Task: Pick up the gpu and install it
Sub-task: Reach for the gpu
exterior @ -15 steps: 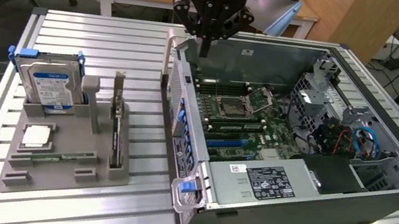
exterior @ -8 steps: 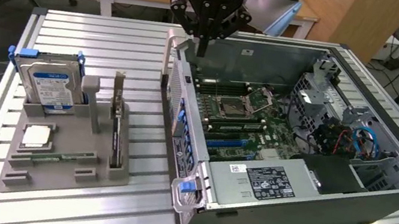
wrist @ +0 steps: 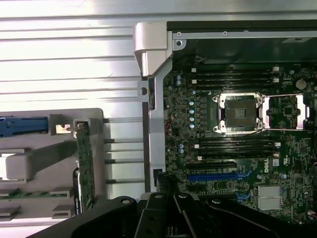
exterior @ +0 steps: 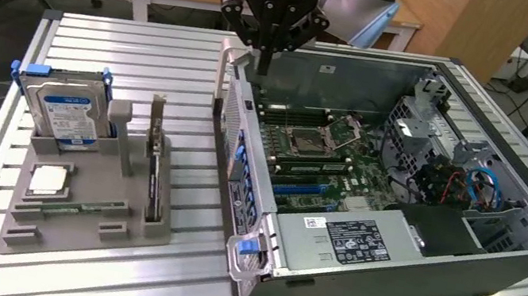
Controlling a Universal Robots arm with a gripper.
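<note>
Plainly, the fingers (exterior: 265, 60) are pressed together with nothing between them; the gripper (exterior: 263, 74) hangs over the far end of the open computer case (exterior: 503, 260), just above the case wall on the exterior view's left; below it lies the motherboard (exterior: 316, 157), its processor socket (exterior: 305, 140) open and a blue slot (wrist: 213, 176) bare; the gpu (exterior: 152, 157) is well apart from the gripper, standing on edge in a slot of the grey holder (exterior: 68, 224) on the slatted metal table (exterior: 130, 45), to the exterior view's left of the case; in the wrist view its green board shows edge-on; a hard drive (exterior: 66, 111) with a blue label stands upright in the same holder, beside the gpu.
</note>
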